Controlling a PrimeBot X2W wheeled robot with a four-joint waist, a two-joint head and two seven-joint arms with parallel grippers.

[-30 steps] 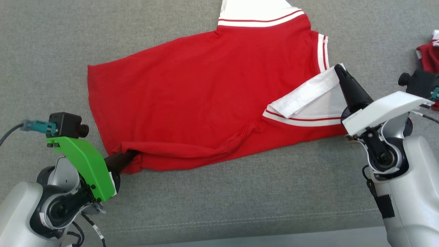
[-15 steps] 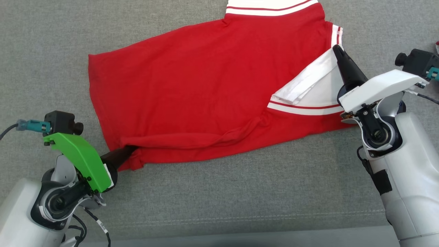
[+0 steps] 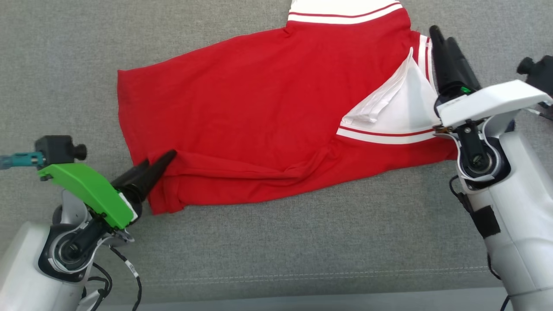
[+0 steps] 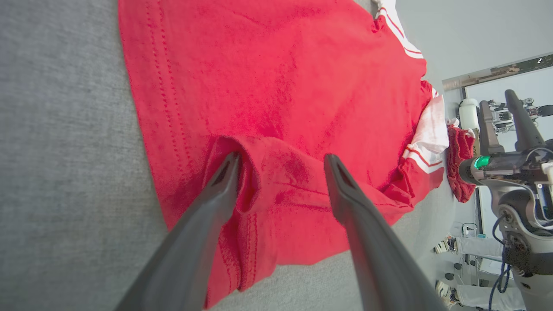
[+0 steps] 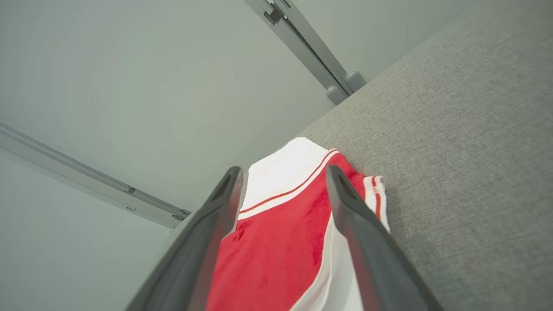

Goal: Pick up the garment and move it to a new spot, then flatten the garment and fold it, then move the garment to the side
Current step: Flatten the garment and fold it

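Left claw [image 3: 160, 157] stands with its two dark fingers spread wide and grips nothing. Its tips sit at the near left corner of the garment [image 3: 259, 108], a red shirt with white striped bands. The shirt lies spread on the grey cushion [image 3: 302, 242], and its far end runs out of the head view at the top. In the left wrist view the claw [image 4: 281, 157] straddles a raised fold of the red hem; one finger lies against the fold's side, and nothing is pinched.

The right claw [image 3: 443, 34] is also wide open and empty. It stands just beside the shirt's right edge, next to a striped cuff, with a turned-over white flap [image 3: 406, 99] close on its inner side. Seen from the right wrist, red and white cloth [image 5: 276, 242] shows between the parted fingers of the claw [image 5: 284, 170].

Off past the shirt's far end, the left wrist view shows a second crumpled red cloth [image 4: 460, 160].
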